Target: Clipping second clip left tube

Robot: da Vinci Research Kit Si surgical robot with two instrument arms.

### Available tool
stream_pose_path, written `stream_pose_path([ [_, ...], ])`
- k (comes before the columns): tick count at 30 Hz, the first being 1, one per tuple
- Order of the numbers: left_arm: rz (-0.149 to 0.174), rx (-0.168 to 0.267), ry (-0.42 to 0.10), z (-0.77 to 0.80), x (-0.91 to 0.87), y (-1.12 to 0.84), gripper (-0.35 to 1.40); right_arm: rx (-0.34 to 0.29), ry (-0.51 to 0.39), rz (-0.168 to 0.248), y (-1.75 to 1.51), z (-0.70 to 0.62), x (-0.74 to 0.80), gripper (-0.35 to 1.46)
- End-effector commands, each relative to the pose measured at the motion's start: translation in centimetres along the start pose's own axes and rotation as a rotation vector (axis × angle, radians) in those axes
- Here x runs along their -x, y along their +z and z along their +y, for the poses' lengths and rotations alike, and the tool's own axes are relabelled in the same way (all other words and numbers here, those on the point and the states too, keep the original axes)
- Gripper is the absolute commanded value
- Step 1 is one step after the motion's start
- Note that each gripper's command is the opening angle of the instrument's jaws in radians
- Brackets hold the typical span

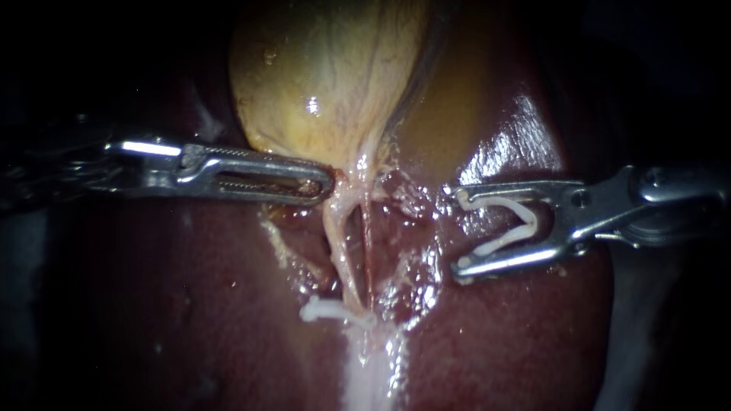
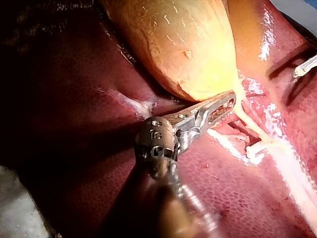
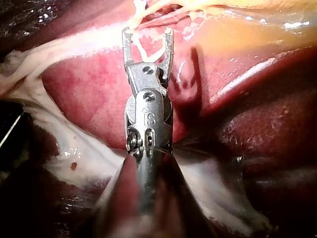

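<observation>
The yellow gallbladder (image 1: 327, 76) lies on the dark red liver (image 1: 175, 289). Two tubes run down from its neck: a pale left tube (image 1: 339, 243) and a thin reddish right tube (image 1: 368, 251). A white clip (image 1: 327, 310) sits across the left tube's lower end. My left instrument (image 1: 324, 184) is shut on the gallbladder's lower edge, as the left wrist view (image 2: 223, 104) also shows. My right instrument (image 1: 454, 230) holds an open white clip (image 1: 502, 224) between its spread jaws, to the right of the tubes and apart from them. In the right wrist view it (image 3: 148, 33) points at the tubes (image 3: 163, 10).
Wet, glistening liver surface (image 1: 518, 129) surrounds the tubes. Pale stringy tissue (image 1: 373, 365) runs down below the placed clip. Frayed membrane (image 1: 403, 198) lies between the tubes and my right instrument.
</observation>
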Motion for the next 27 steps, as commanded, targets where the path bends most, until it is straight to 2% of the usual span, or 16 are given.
stream_pose_path([
  [1, 0.0, 0.001, 0.0, 0.0, 0.0, -0.02, -0.35, 0.0, 0.0, 0.0, 0.0, 0.0, 0.0, 0.49],
  [6, -0.004, 0.007, -0.004, 0.09, -0.02, -0.16, -0.35, 0.001, 0.0, 0.0, 0.0, 0.0, 0.0, 0.49],
  [10, -0.006, 0.005, -0.01, 0.25, -0.07, -0.34, -0.35, 0.001, 0.0, 0.0, 0.0, -0.01, 0.0, 0.49],
  [15, 0.011, 0.013, -0.018, 0.45, -0.11, -0.52, -0.35, 0.002, 0.001, 0.003, 0.01, -0.02, -0.01, 0.49],
  [21, 0.016, 0.016, -0.02, 0.58, -0.11, -0.52, -0.35, 0.006, 0.0, 0.003, 0.09, -0.05, -0.02, 0.49],
  [27, 0.018, 0.015, -0.02, 0.59, -0.12, -0.48, -0.35, 0.018, -0.009, 0.002, 0.43, -0.13, 0.07, 0.49],
])
